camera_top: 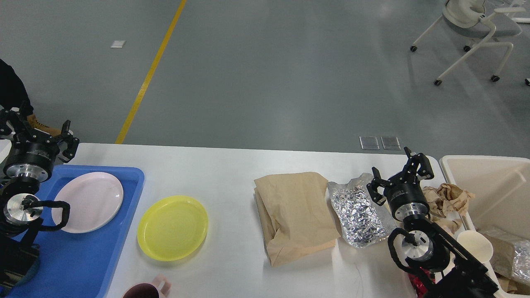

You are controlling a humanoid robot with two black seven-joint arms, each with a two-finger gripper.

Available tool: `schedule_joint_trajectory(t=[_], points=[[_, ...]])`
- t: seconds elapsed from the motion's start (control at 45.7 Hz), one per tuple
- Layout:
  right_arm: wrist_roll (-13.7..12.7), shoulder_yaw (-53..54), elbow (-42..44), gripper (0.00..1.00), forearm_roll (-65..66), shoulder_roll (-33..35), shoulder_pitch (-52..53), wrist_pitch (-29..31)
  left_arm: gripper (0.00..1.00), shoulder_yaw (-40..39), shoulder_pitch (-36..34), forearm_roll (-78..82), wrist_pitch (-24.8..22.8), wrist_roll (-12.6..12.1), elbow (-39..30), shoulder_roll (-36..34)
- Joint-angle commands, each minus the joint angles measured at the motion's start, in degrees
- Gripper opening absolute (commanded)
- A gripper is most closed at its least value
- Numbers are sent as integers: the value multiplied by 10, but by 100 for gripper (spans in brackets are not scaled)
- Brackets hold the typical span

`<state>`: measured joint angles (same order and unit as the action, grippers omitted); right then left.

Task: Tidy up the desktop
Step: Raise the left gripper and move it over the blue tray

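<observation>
Two grippers: left gripper [35,126] over the tray's far-left corner, fingers apart, empty; right gripper [399,171] above crumpled paper [449,194], fingers apart, empty
Desktop [232,165]: spans the near scene
Tray [83,256]: left, holds white plate [87,201]
Middle: yellow plate [172,227], brown bag [295,215], foil pouch [361,215]
Bin [497,186]: right

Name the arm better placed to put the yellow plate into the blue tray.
Left. The left claw hovers at the blue tray, with the yellow plate just beside the tray. The right claw is far off, by the foil bag.
</observation>
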<state>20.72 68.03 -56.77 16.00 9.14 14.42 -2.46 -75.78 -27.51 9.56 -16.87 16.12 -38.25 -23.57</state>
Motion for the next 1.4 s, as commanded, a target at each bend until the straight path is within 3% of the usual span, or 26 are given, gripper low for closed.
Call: schedule_joint_trajectory(t=[0.0,0.525,0.744,0.854,1.051,1.204,1.379], points=[[0,0,0,100,0,0,0,0,96,1,-2,0,1,-3,-1,1],[-1,0,1,100,0,0,0,0,96,3,-15,0,-3,-6,-22,29],[0,0,0,100,0,0,0,0,96,53,-13,-7,-56,1,-75,10],[0,0,1,100,0,0,0,0,96,85,-5,-8,-106,-6,-112,-67],[0,0,0,100,0,0,0,0,96,272,-49,-7,-142,-7,-115,-204],[0,0,0,100,0,0,0,0,96,526,-153,-6,-264,-7,-112,-321],[0,0,1,100,0,0,0,0,96,811,-314,5,-352,-8,-110,-333]])
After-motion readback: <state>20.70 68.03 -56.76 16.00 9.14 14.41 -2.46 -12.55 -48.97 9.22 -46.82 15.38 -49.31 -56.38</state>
